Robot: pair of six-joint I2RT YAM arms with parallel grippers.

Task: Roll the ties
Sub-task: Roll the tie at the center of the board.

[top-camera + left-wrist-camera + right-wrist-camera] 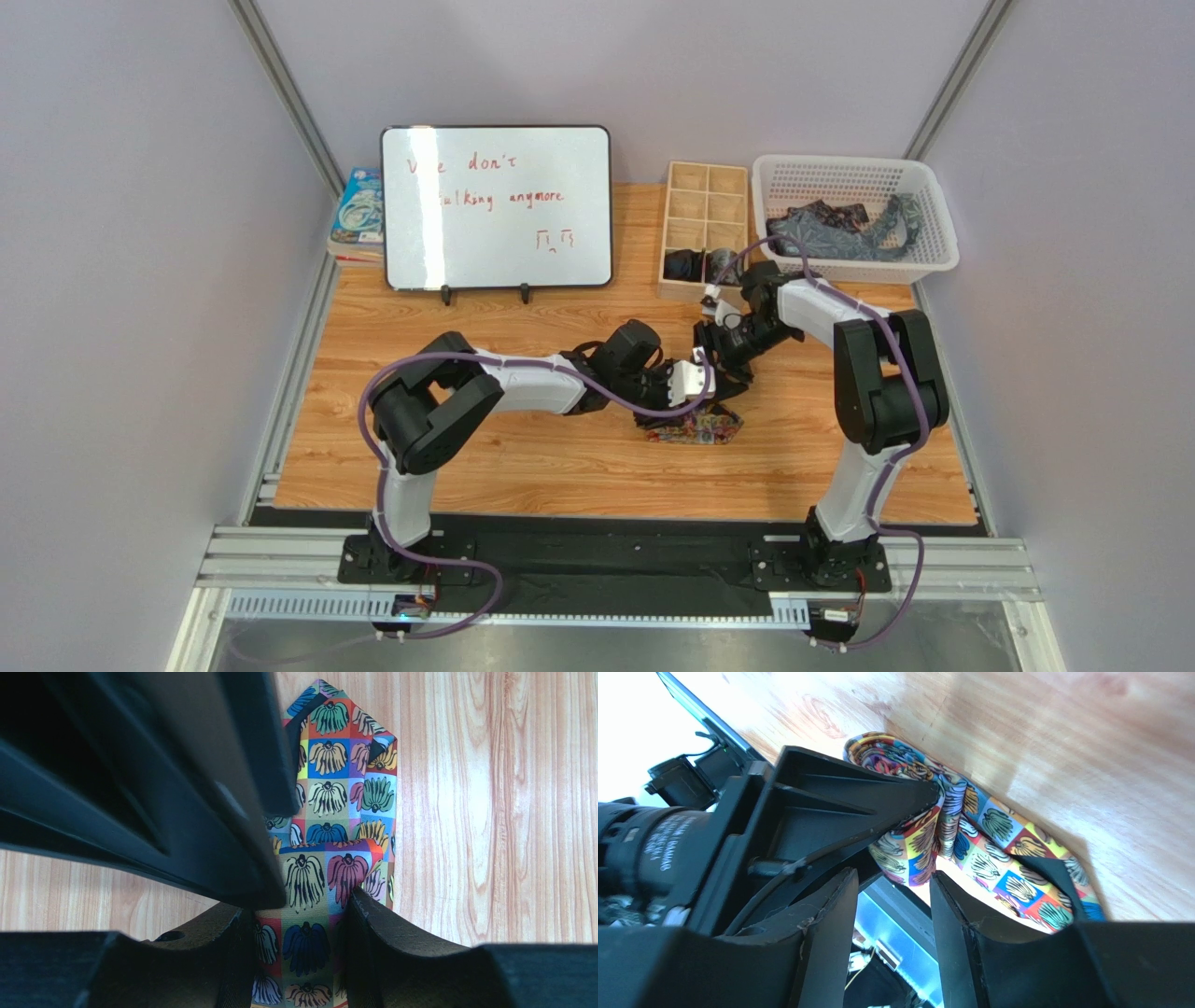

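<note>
The multicoloured floral tie lies partly rolled on the wooden table, at mid-table. My left gripper is shut on it; in the left wrist view the tie passes between my fingers, its pointed end flat on the wood beyond. My right gripper is just behind the left one, open and empty. In the right wrist view its fingertips stand apart just short of the tie's looped fold, with the left gripper's body beside it. Dark ties lie heaped in the white basket.
A wooden compartment box at the back holds dark rolled ties in its near cells. A whiteboard stands at back left with a book beside it. The table's near edge meets a metal rail.
</note>
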